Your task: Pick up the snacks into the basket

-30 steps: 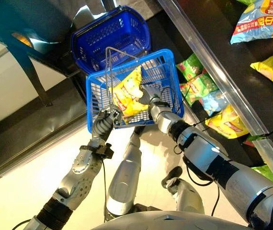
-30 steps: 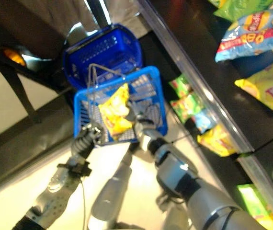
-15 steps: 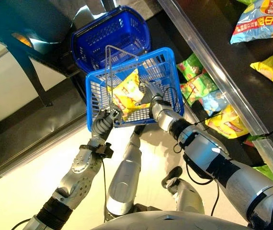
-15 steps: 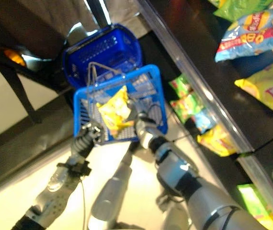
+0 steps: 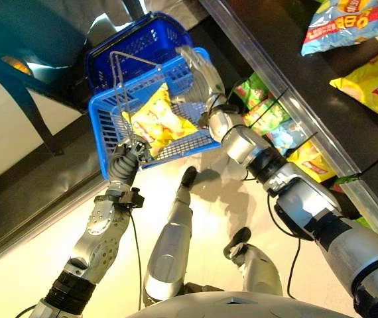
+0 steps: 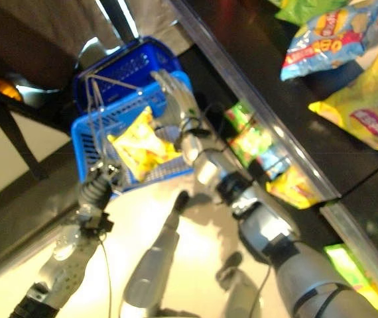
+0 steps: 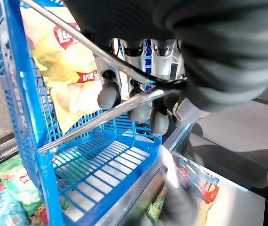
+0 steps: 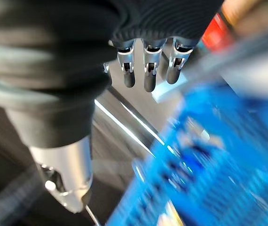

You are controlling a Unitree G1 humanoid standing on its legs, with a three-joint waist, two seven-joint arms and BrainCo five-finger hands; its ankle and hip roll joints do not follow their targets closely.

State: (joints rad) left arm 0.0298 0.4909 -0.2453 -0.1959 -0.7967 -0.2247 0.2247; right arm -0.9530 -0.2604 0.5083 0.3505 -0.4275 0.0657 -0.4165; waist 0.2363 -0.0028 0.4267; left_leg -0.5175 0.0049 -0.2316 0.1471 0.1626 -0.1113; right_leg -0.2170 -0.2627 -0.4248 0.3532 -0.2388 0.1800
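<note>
Yellow snack bag (image 5: pixel 157 121) lying flat inside the light blue basket (image 5: pixel 104 149), resting on its mesh floor toward the 9 o'clock half of it. Basket held up off the floor by the left hand (image 5: pixel 128 159), fingers (image 7: pixel 109 95) curled round the wire handle (image 7: pixel 106 112) at the basket's 7 o'clock corner, clamped on it. At the opposite rim, around 1 o'clock, right hand (image 5: pixel 200 71) raised above the basket edge with fingers (image 8: pixel 146 75) straight and spread apart, holding nothing, clear of the bag. Behind the held basket at 12 o'clock, a darker blue basket (image 5: pixel 133 45) sitting lower down. Off toward 3 o'clock, past a metal rail (image 5: pixel 275 71), green snack bags (image 5: pixel 260 106) and a yellow bag (image 5: pixel 310 162) lying in a low bin, well apart from the basket. Further out at 1 to 2 o'clock, on a dark shelf (image 5: pixel 294 78), a blue-and-white bag (image 5: pixel 340 25) and a large yellow bag (image 5: pixel 375 78).
</note>
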